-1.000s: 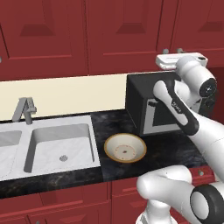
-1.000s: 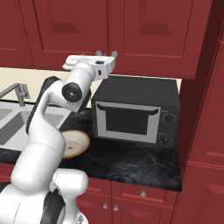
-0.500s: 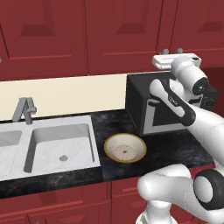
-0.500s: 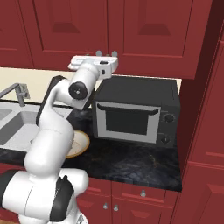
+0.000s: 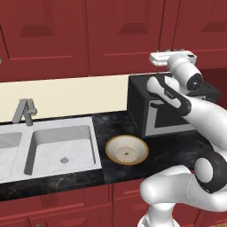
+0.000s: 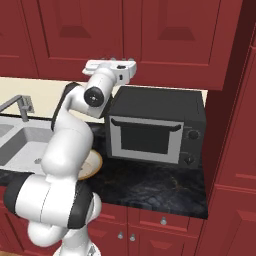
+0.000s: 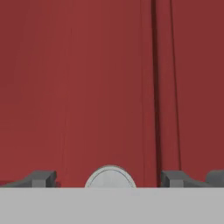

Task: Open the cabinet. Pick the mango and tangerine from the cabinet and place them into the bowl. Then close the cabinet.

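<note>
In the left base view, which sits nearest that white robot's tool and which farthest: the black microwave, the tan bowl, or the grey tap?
1. Black box-shaped microwave, directly below the tool.
2. Wide cream-tan bowl, lower on the dark counter, toward the sink.
3. Grey metal tap, far off behind the sink.

text: none legible | labels: none | signs: none | numbers: none
</note>
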Available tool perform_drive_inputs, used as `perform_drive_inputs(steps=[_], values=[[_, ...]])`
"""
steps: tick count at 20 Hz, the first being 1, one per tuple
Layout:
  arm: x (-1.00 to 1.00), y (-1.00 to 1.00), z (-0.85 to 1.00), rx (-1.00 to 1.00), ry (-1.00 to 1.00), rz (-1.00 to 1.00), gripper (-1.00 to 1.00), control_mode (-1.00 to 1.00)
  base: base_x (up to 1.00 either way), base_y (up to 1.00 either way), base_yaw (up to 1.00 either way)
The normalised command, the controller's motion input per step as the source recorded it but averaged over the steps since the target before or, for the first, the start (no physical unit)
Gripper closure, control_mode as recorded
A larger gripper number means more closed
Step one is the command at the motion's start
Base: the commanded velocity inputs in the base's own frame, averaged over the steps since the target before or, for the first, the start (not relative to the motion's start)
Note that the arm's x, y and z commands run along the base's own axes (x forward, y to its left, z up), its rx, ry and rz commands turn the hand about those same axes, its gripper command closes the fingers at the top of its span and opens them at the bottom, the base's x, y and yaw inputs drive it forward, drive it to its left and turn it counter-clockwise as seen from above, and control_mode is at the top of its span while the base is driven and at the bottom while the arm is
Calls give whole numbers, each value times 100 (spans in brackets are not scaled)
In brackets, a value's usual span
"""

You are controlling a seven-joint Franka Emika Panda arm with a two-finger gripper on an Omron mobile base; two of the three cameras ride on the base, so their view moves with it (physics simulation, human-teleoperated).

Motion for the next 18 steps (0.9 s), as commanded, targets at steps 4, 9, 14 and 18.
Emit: perform_drive_inputs(steps=[4,9,14,18], values=[[81,0,-32,0,3,0,-100,-100,0,0,0],[59,0,-28,0,2,0,100,-100,0,0,0],[0,0,0,0,0,0,100,-100,0,0,0],[0,0,0,0,0,0,100,-100,0,0,0]])
